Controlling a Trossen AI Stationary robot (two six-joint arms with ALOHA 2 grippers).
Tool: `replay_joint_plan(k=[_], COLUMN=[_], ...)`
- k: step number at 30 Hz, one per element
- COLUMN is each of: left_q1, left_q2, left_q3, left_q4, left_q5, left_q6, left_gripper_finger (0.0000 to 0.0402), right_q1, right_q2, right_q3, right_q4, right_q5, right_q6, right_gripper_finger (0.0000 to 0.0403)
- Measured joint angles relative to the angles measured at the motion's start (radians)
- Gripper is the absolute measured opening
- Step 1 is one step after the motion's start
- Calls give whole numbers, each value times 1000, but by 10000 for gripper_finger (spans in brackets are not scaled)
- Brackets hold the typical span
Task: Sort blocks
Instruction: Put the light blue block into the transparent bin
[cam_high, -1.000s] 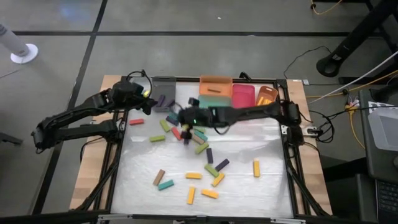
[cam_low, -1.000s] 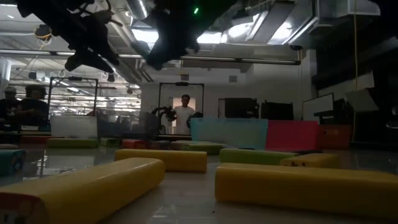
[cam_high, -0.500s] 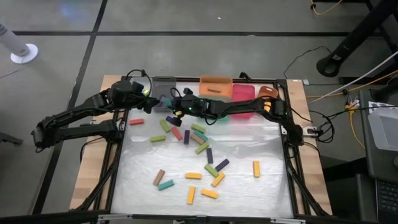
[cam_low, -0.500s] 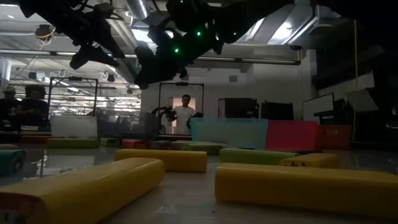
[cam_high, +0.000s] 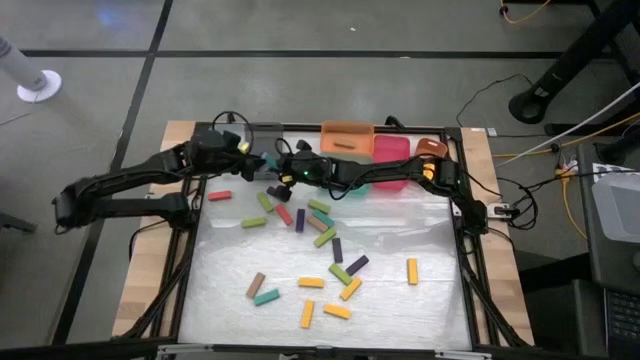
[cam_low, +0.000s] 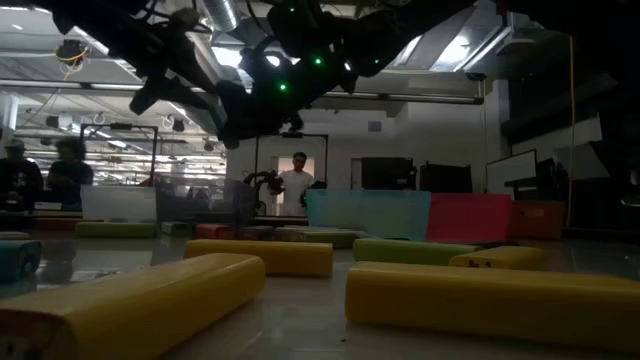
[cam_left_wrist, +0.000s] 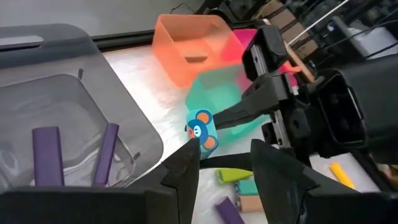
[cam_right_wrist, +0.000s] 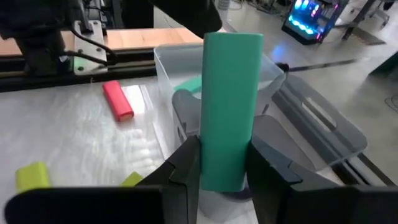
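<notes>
Right hand (cam_right_wrist: 217, 158) was clamped on a teal block (cam_right_wrist: 229, 106), upright, upper centre of the high view near the clear bin (cam_left_wrist: 74, 118). Block looked light, stiff, smooth; gripping its flat sides suits. Left hand (cam_left_wrist: 225, 163) hovered close, fingers apart, empty. Other blocks (cam_high: 330, 270) lay scattered mid-counter.

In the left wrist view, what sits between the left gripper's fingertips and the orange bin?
The teal block, held end-on by the right gripper, and behind it the teal bin in front of the orange bin.
</notes>
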Motion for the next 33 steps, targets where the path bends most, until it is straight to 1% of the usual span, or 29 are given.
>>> replay_joint_plan(k=[5,10,15,18,21,24,29,33], left_q1=[-6,-7,-7,-7,-7,-7,-7,-7], left_q2=[31,33,32,32,38,50,87,118], left_q3=[0,-2,-3,-3,-3,-3,-2,-2], left_q4=[20,14,14,13,14,14,22,26], left_q5=[-51,-57,-76,-77,-79,-79,-75,-74], left_q6=[3,40,42,46,46,43,38,37], left_gripper_finger=[131,131,131,131,131,131,131,131], right_q1=[-1,3,3,3,3,8,21,23], right_q2=[0,0,-1,-1,-1,-1,-1,-1], right_q3=[0,5,6,6,6,6,6,4], right_q4=[-17,-71,-81,-80,-67,-45,3,5], right_q5=[19,67,70,71,66,22,0,-4], right_q6=[33,31,35,69,75,75,73,71], right_gripper_finger=[102,102,102,102,102,102,102,102])
